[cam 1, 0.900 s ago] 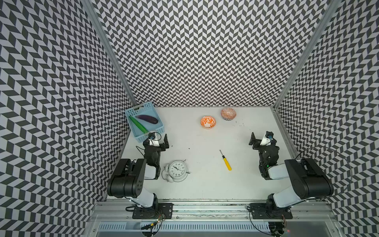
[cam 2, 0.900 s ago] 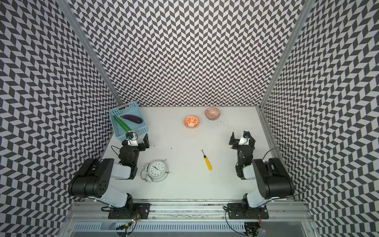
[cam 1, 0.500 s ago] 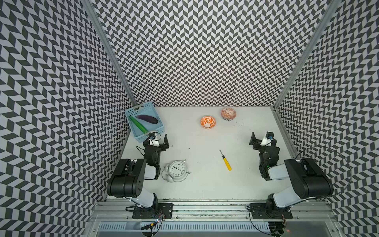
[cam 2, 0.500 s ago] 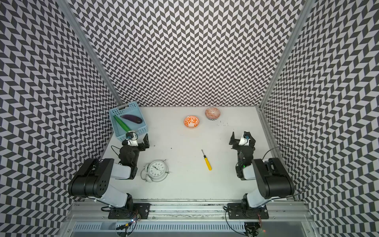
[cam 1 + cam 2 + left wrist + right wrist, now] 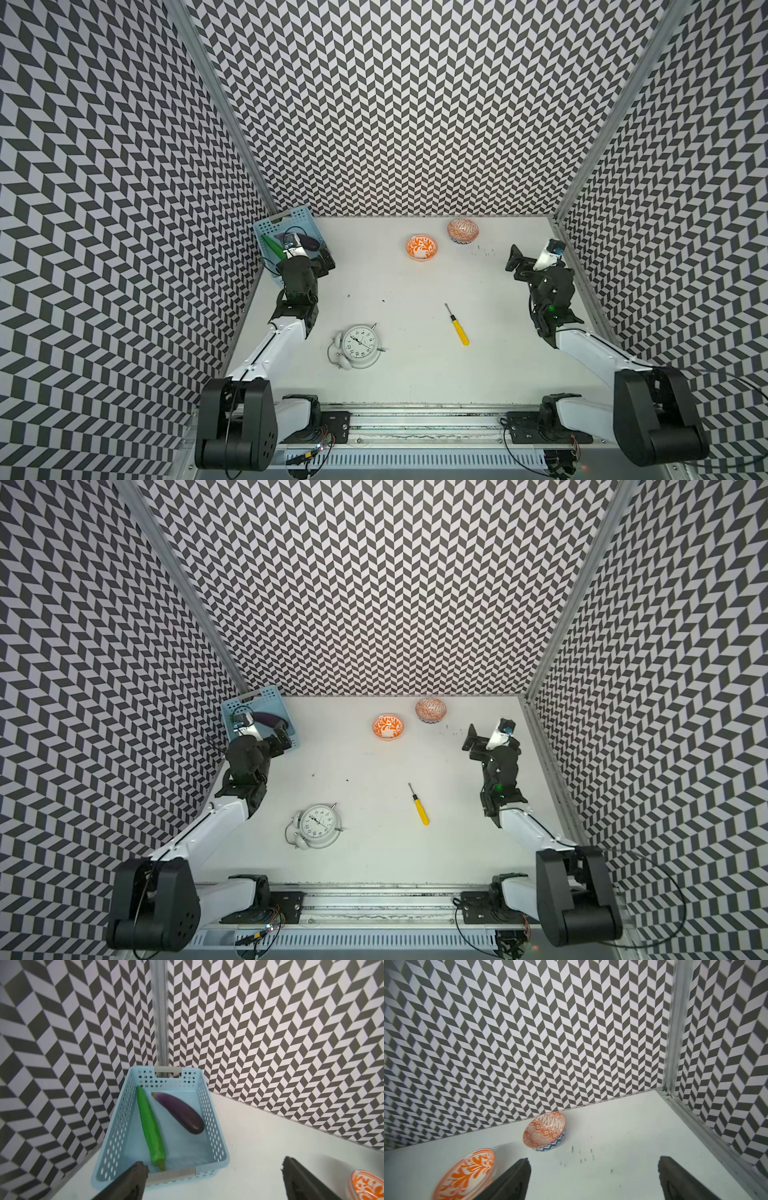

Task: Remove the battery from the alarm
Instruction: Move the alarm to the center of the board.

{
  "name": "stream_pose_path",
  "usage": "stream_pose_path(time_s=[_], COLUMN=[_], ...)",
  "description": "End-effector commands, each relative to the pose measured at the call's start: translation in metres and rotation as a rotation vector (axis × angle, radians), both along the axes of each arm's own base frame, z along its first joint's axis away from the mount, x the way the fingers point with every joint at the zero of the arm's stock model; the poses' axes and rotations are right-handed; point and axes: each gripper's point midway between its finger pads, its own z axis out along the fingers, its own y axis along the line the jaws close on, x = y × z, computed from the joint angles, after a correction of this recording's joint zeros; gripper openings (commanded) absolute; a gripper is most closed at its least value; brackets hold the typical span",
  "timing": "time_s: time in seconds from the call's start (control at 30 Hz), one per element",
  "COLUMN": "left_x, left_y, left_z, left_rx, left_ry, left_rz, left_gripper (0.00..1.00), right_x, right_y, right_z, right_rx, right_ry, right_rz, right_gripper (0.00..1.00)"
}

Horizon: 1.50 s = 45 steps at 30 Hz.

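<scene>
Alarm (image 5: 358, 346) lies face up on the table (image 5: 415, 386), near the front, closer to the left arm, w/ nothing touching it. Yellow screwdriver (image 5: 457, 329) lies to its right, apart. Left jaws are wide apart & empty, up by the blue basket (image 5: 209, 1105). Right jaws are wide apart too, empty, near a patterned bowl (image 5: 544, 1133).

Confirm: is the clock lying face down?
No, the clock lies on its back in a top view, white dial and numerals facing up.
</scene>
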Motion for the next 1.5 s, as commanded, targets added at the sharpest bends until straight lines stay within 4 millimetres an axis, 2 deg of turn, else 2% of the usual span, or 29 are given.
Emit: stream_pose_path(time_s=[0.0,0.13,0.2,0.3,0.43,0.63,0.8,0.93,1.13,1.27,1.37,1.47], left_x=[-0.058,-0.098,-0.120,-0.147,-0.166,-0.195,-0.185,-0.165,-0.138,-0.117,-0.104,-0.099], left_y=[-0.005,-0.042,-0.060,-0.080,-0.096,-0.125,-0.137,-0.155,-0.211,-0.249,-0.258,-0.248], left_z=[-0.066,-0.094,-0.108,-0.118,-0.128,-0.150,-0.167,-0.161,-0.154,-0.153,-0.138,-0.114], left_rx=[-0.206,-0.428,-0.523,-0.601,-0.616,-0.700,-0.688,-0.667,-0.643,-0.628,-0.561,-0.533], left_ry=[0.348,0.542,0.628,0.687,0.733,0.837,0.865,0.850,0.827,0.822,0.809,0.715], left_rz=[0.079,-0.019,-0.056,-0.087,-0.103,-0.155,-0.204,-0.277,-0.410,-0.501,-0.541,-0.587], left_gripper=[1.00,1.00,1.00,0.98,0.95,0.92,0.89,0.78,0.76,0.78,0.82,0.83], right_x=[-0.025,-0.053,-0.070,-0.094,-0.117,-0.127,-0.133,-0.140,-0.154,-0.154,-0.147,-0.138], right_y=[0.038,0.093,0.114,0.137,0.146,0.145,0.159,0.174,0.200,0.213,0.225,0.238], right_z=[-0.049,-0.037,-0.036,-0.039,-0.042,-0.047,-0.052,-0.053,-0.063,-0.071,-0.074,-0.078], right_rx=[0.147,0.158,0.176,0.224,0.279,0.281,0.296,0.295,0.292,0.266,0.223,0.187], right_ry=[0.261,0.265,0.280,0.303,0.305,0.318,0.356,0.379,0.463,0.500,0.523,0.554], right_rz=[0.091,0.244,0.315,0.413,0.475,0.479,0.548,0.626,0.781,0.846,0.891,0.930], right_gripper=[0.99,0.99,0.99,0.99,0.99,0.99,0.99,0.99,0.99,0.99,0.99,1.00])
